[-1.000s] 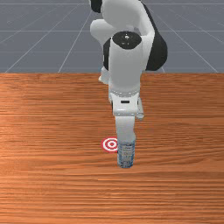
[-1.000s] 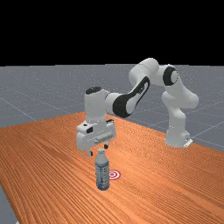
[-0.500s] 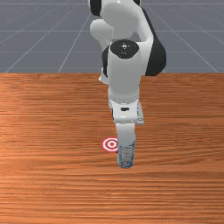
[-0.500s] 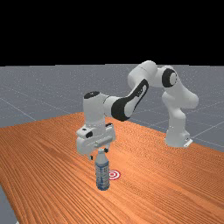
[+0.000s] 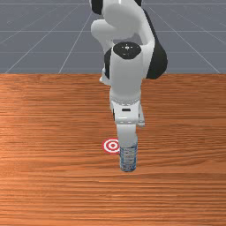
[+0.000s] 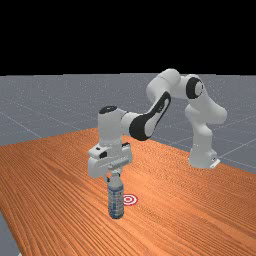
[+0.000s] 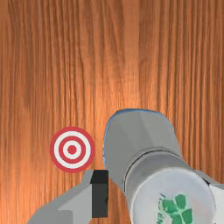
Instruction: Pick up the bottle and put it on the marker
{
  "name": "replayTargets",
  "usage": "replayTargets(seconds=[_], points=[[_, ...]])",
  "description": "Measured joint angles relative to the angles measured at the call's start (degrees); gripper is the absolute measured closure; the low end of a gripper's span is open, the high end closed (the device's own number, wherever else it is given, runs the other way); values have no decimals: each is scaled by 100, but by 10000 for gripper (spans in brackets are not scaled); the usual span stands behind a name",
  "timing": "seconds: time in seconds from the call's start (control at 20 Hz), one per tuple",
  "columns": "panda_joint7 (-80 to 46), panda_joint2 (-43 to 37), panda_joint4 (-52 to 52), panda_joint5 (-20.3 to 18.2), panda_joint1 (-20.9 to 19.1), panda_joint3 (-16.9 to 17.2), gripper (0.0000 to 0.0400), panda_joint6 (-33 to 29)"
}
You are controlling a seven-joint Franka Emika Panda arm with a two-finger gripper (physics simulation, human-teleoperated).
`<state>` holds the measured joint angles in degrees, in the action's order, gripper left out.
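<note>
Orange-brown wood for the surface (image 6: 55, 185), fine dark grain along it. Notes run from the far view's left to its right.

First, the white hand, pointing down, well in from the surface's left edge in the far view. Its pincer (image 6: 114, 175) is low, at the upper part of the bottle (image 6: 116, 202), around or against it. Whether it is open or closed on the bottle, I cannot tell.

Bottle: upright, base on the surface, label blue and white, shoulders pale grey. From the front view it stands well out from the edge by the arm's base, its top hidden under the hand. The wrist view looks down on a whitish cap (image 7: 173, 201) with a green leaf-like print and some green lettering.

Next, the marker (image 6: 129, 199), flat on the surface, red and white rings round a red centre. Just beside the bottle, not under it; the wrist view has a narrow strip of wood between the two. In the front view it sits to the bottle's left, a little closer to the arm-side edge.

Farther right, the arm (image 6: 161, 90), white with black joints, arching over the surface. Last, its base (image 6: 202, 152), near the surface's edge, well apart from the marker.
</note>
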<state>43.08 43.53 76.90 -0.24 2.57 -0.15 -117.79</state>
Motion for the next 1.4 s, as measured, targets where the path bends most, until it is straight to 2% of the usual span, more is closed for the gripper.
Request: replayTargets(seconds=[0.15, 0.3, 0.5, 0.7, 0.8, 0.9, 1.0, 1.05, 1.1, 1.25, 1.3, 1.4], points=[[-508, 285, -529, -112, 17, 85, 178, 368], [-277, 593, -1076, -64, -10, 49, 178, 624], [40, 656, -1200, 28, 2, -6, 177, 697], [-107, 711, -1317, 59, 199, -51, 177, 766], [-448, 717, -1342, 197, 332, 98, 190, 834], [-282, 655, -1228, 4, 134, 14, 191, 771], [-240, 627, -1179, -33, -13, 61, 190, 761], [33, 399, -730, 12, -93, 49, 192, 263], [214, 605, -1136, -188, -254, -74, 190, 736], [304, 607, -1142, -213, -352, -70, 189, 761], [390, 542, -1033, 6, -282, 22, 189, 708], [751, 280, -581, 88, -319, -30, 189, 516]])
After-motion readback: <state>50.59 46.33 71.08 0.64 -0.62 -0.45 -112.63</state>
